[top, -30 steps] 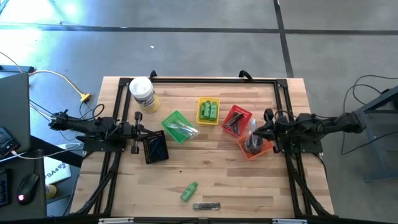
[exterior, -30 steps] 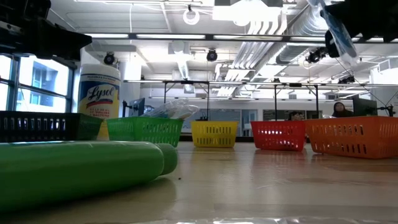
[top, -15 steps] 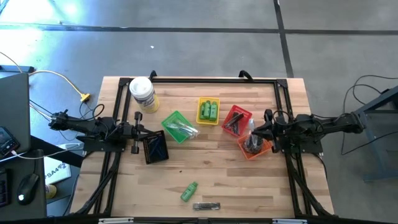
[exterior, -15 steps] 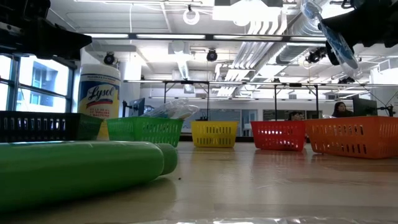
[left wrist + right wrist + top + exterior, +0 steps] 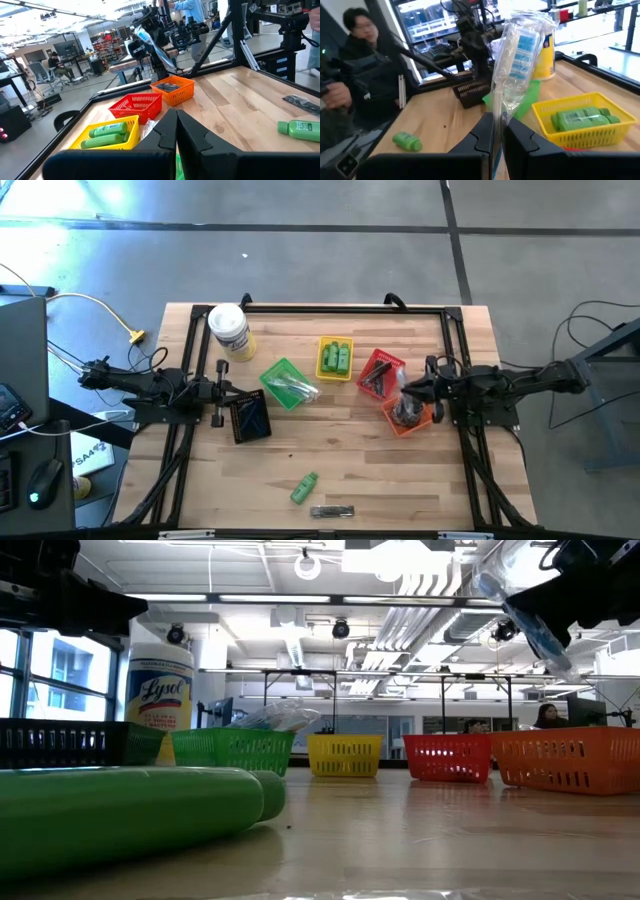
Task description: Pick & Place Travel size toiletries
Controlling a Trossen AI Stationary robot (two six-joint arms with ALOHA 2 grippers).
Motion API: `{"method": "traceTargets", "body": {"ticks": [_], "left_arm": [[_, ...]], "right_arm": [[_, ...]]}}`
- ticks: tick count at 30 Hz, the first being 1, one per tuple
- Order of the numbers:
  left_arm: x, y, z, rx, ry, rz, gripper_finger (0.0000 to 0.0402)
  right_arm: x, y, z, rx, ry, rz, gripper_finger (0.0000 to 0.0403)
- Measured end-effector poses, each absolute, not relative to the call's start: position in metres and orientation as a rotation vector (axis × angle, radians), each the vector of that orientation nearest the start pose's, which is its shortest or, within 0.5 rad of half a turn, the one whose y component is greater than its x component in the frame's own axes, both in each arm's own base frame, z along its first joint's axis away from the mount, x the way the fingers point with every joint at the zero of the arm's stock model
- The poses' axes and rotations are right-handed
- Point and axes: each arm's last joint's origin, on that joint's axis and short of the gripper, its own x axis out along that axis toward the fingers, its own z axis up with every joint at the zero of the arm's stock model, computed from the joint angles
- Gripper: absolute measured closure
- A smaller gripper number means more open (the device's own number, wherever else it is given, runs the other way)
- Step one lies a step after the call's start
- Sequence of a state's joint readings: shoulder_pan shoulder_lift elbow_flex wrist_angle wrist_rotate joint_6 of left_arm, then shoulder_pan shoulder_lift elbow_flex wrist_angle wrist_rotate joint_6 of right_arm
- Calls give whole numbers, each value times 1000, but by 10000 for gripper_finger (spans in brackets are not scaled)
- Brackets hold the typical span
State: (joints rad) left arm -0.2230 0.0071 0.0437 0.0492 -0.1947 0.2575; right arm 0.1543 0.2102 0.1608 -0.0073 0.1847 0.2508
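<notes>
High view: the right gripper (image 5: pixel 408 392) hangs over the orange basket (image 5: pixel 412 418), pinched on a clear-wrapped packet (image 5: pixel 405 388); the left gripper (image 5: pixel 224 390) waits at the table's left side beside the black basket (image 5: pixel 249 418), fingers shut on nothing. A green bottle (image 5: pixel 304 488) and a dark wrapped item (image 5: pixel 332 511) lie loose near the front edge (well apart from the baskets).

Low view: the packet (image 5: pixel 525 610) is held tilted, high above the orange basket (image 5: pixel 572 759).

Left wrist view: two green bottles (image 5: pixel 102 136) lie in the yellow basket (image 5: pixel 129 127).

Right wrist view: the fingers (image 5: pixel 481 135) clamp the packet's lower end – a clear sleeve with blue print (image 5: pixel 517 57).
</notes>
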Motion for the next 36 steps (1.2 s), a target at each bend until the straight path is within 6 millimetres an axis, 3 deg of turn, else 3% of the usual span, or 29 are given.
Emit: {"method": "traceTargets", "body": {"ticks": [6,12,22,29,36], "left_arm": [[93,-15,183,239,-90,-16,402],[93,-15,184,245,-98,-14,402],[93,-15,184,244,-97,-14,402],[93,-15,183,245,-95,-14,402],[93,-15,183,246,-87,-16,402]], "right_arm": [[118,11,217,256,56,-62,385],[152,8,248,271,150,-76,385],[252,-17,288,318,375,-60,385],[327,-43,300,383,556,-19,385],[381,-72,301,478,789,-21,385]]}}
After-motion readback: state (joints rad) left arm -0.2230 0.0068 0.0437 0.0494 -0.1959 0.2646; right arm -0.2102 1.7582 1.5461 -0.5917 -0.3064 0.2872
